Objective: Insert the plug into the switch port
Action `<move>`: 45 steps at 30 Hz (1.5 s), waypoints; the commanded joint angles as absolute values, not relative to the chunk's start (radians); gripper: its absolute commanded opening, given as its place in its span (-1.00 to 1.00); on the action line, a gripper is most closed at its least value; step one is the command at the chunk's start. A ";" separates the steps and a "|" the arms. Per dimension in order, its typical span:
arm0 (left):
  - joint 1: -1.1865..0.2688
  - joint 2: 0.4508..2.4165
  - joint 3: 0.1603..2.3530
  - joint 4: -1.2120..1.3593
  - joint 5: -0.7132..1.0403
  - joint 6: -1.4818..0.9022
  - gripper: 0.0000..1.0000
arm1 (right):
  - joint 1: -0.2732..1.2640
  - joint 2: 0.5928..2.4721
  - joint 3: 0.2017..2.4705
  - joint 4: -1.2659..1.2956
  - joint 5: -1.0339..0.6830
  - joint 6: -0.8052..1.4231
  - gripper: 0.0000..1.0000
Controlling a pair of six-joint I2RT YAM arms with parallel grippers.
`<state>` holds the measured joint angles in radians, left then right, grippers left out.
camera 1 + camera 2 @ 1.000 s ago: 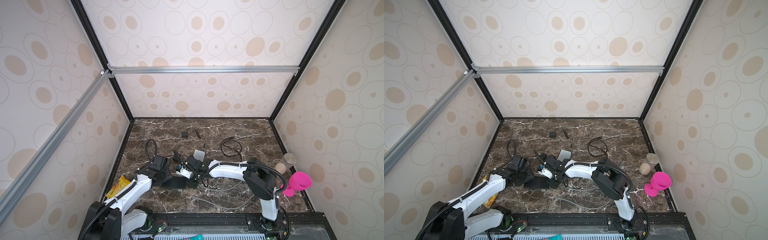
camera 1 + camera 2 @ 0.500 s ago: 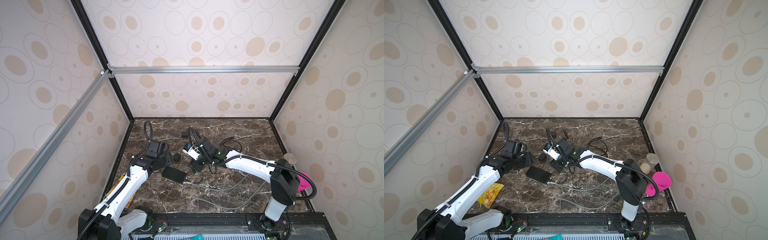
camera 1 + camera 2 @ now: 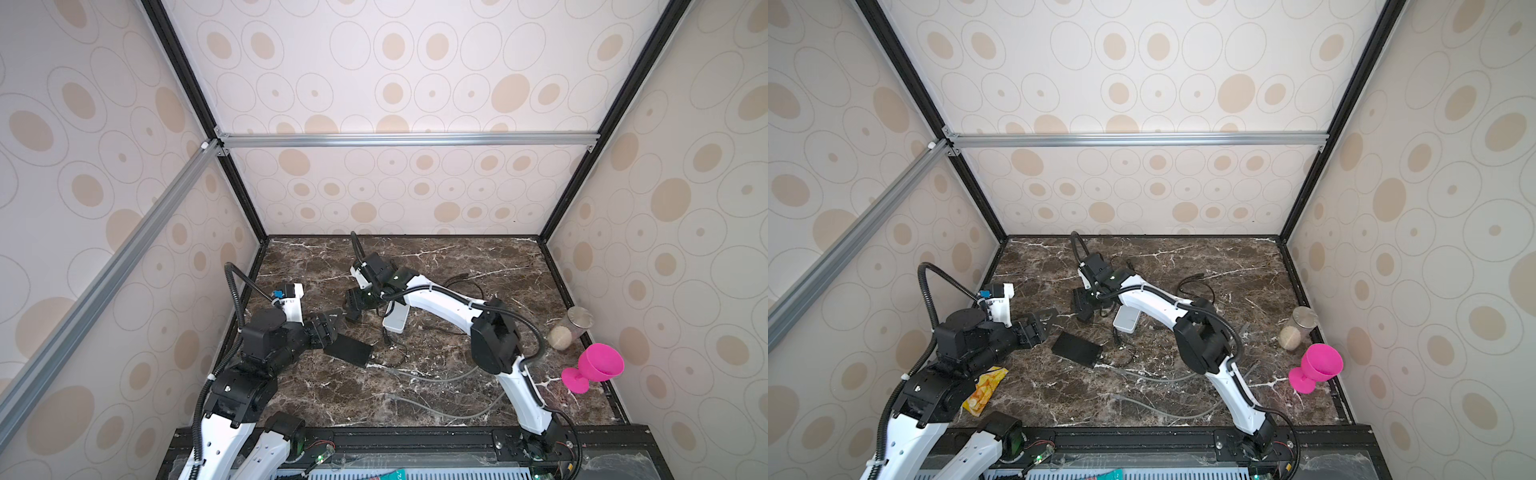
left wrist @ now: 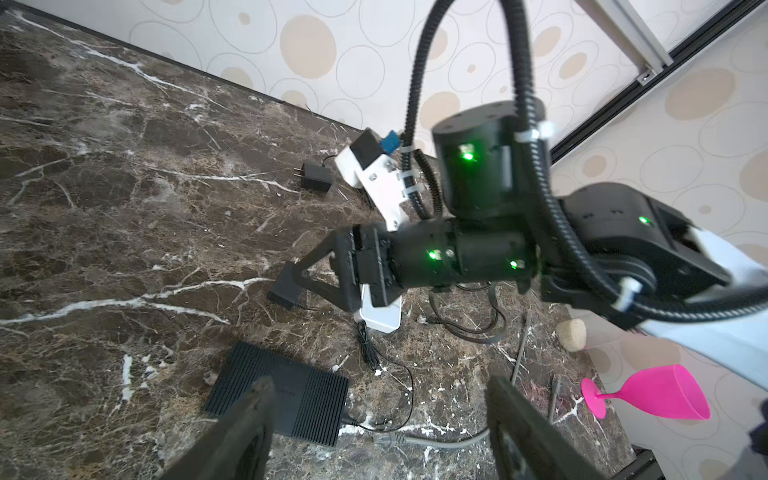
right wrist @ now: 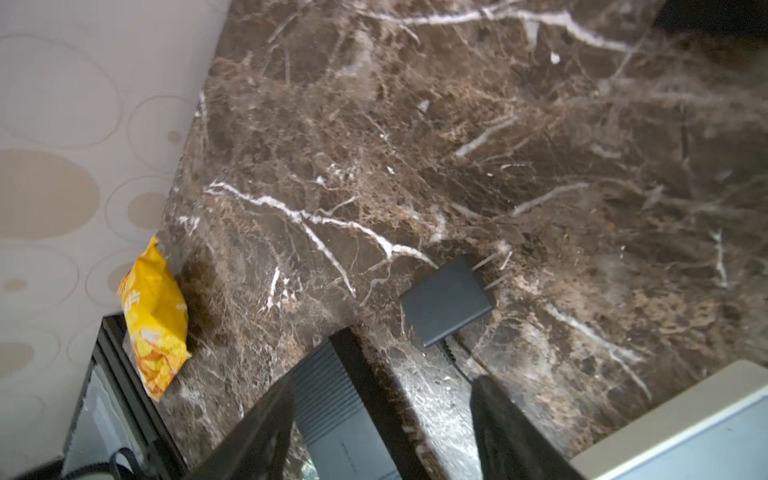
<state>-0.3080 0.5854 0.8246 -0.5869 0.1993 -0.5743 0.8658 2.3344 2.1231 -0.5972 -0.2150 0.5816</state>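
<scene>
The 2 arms had been bunched close together at the front 1 second before. Now their grippers were still close together. The left arm (image 3: pixel 249 374) had lifted its gripper high. The right arm (image 3: pixel 449 307) had reached out to the middle of the marble table (image 3: pixel 457 257).

Both grippers had opened wider too. The left gripper (image 4: pixel 380 386) hung open and empty near the black switch (image 3: pixel 348 350). The right gripper (image 5: pixel 382 380) hung open and empty above a black power adapter (image 5: pixel 446 305).

The switch lay flat, with a thin black cable running into its edge. The small clear plug (image 4: pixel 384 436) on the gray cable (image 4: pixel 440 442) lay right at the switch's edge (in the port or only beside it, I could not tell). Nothing held it, so the push was likely over.
</scene>
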 commanded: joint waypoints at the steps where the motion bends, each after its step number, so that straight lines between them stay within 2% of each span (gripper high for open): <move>1: -0.301 0.579 0.762 -0.580 0.152 -0.563 0.75 | 0.865 2.425 2.332 -0.796 -0.176 0.747 0.37; 3: -0.301 0.659 0.722 -0.552 0.172 -0.589 0.80 | 0.853 2.424 2.366 -0.811 -0.148 0.729 0.35; 5: -0.297 0.822 0.737 -0.544 0.175 -0.581 0.80 | 0.829 2.349 2.291 -0.788 -0.074 0.706 0.35; 10: -0.298 1.223 0.908 -0.539 0.067 -0.443 0.78 | 0.725 1.984 1.854 -0.667 0.061 0.652 0.35; 14: -0.297 1.491 1.075 -0.555 0.077 -0.359 0.69 | 0.637 1.687 1.521 -0.606 -0.014 0.597 0.35; 16: -0.298 1.612 1.149 -0.567 0.061 -0.333 0.64 | 0.624 1.542 1.352 -0.595 0.000 0.572 0.34; 20: -0.297 1.761 1.251 -0.580 0.032 -0.296 0.53 | 0.618 1.289 1.108 -0.595 0.008 0.548 0.34; 28: -0.297 1.950 1.396 -0.623 0.031 -0.265 0.19 | 0.613 1.013 0.908 -0.665 0.069 0.534 0.38; 33: -0.296 1.979 1.406 -0.623 0.060 -0.283 0.16 | 0.608 0.963 0.874 -0.735 0.095 0.498 0.42; 36: -0.298 1.954 1.374 -0.609 0.066 -0.292 0.17 | 0.607 0.957 0.870 -0.759 0.088 0.482 0.44; 41: -0.297 1.919 1.306 -0.588 0.092 -0.290 0.45 | 0.607 0.947 0.864 -0.774 0.086 0.469 0.44; 45: -0.297 1.886 1.254 -0.569 0.086 -0.289 0.44 | 0.606 0.925 0.847 -0.778 0.086 0.482 0.44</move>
<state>-0.3027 1.9289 1.2781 -0.5686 0.0834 -0.2993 0.6102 0.9520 0.8639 -0.7425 0.0696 0.4812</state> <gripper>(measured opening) 0.723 0.723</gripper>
